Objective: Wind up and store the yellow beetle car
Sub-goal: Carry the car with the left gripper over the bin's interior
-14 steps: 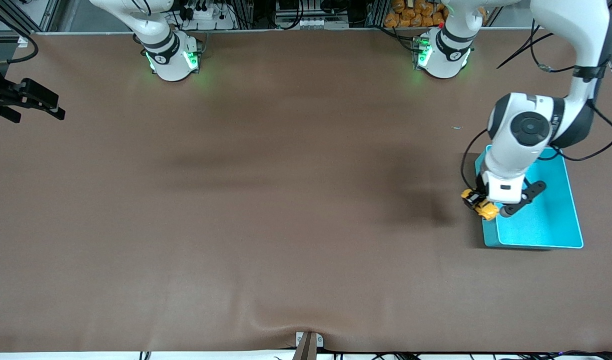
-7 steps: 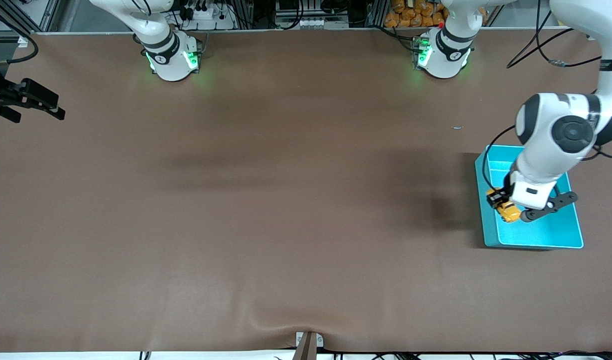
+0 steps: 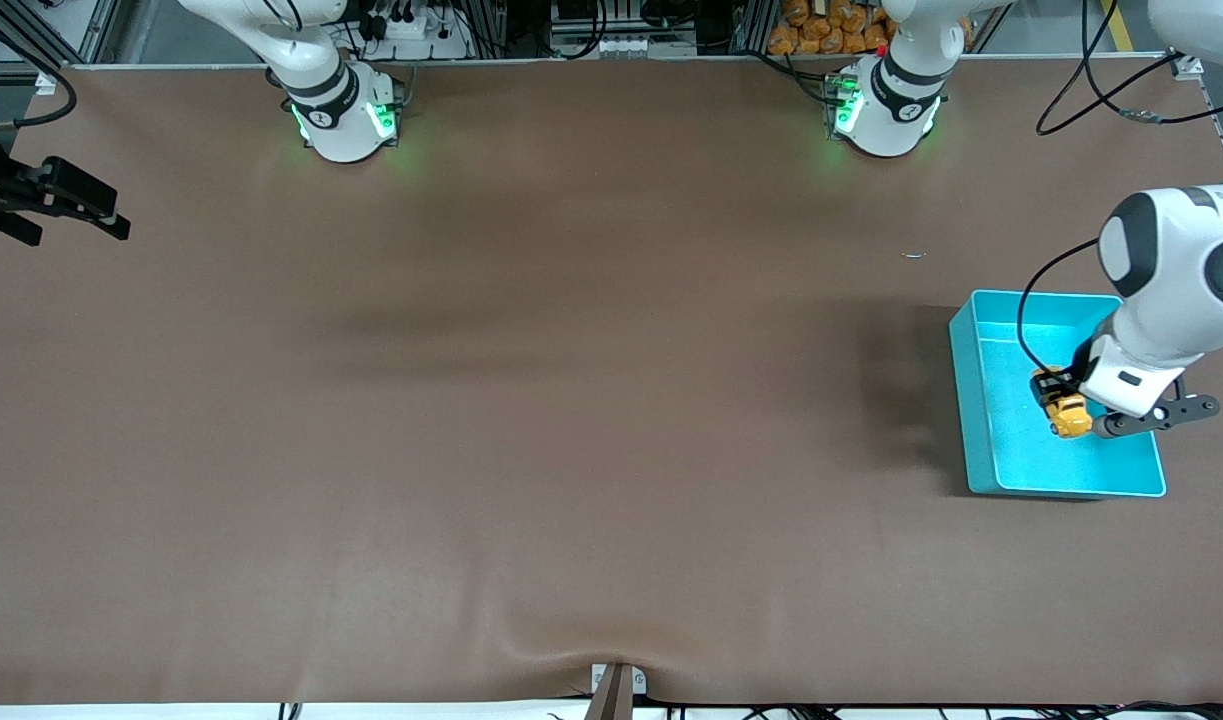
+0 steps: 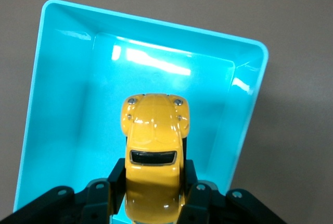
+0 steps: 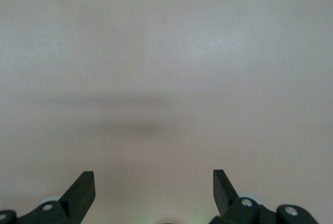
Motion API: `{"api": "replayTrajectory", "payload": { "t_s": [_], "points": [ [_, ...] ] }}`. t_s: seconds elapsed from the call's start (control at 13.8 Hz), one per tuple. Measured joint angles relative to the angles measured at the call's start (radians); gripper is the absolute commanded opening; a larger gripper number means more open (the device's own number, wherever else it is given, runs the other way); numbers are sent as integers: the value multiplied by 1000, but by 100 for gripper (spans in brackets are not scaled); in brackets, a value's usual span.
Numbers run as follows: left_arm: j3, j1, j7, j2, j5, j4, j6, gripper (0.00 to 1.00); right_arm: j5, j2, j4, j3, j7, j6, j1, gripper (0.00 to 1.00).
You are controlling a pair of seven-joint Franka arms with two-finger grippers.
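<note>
My left gripper (image 3: 1061,405) is shut on the yellow beetle car (image 3: 1066,414) and holds it in the air over the inside of the turquoise bin (image 3: 976,400). In the left wrist view the car (image 4: 154,146) sits between my two black fingers (image 4: 117,174), nose pointing out over the bin's floor (image 4: 78,109). My right gripper (image 3: 56,200) waits at the right arm's end of the table, at the edge of the front view. In the right wrist view its fingers (image 5: 83,187) stand wide apart over bare table, with nothing between them.
The bin stands at the left arm's end of the brown table (image 3: 571,400). A tiny light speck (image 3: 913,255) lies on the table, farther from the front camera than the bin. Cables hang from the left arm above the bin.
My left gripper has carried the car from over the bin's edge nearest the middle of the table, to over the bin's inside. The right arm has not moved.
</note>
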Motion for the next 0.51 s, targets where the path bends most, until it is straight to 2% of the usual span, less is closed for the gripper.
{"api": "replayTrajectory", "payload": {
  "t_s": [0.22, 0.51],
  "points": [
    [0, 32, 105, 34, -45, 27, 0, 0, 0, 0, 0, 0, 0, 0, 0, 100],
    [0, 52, 151, 78, -47, 41, 0, 0, -1, 0, -1, 0, 0, 0, 0, 100]
  ]
}}
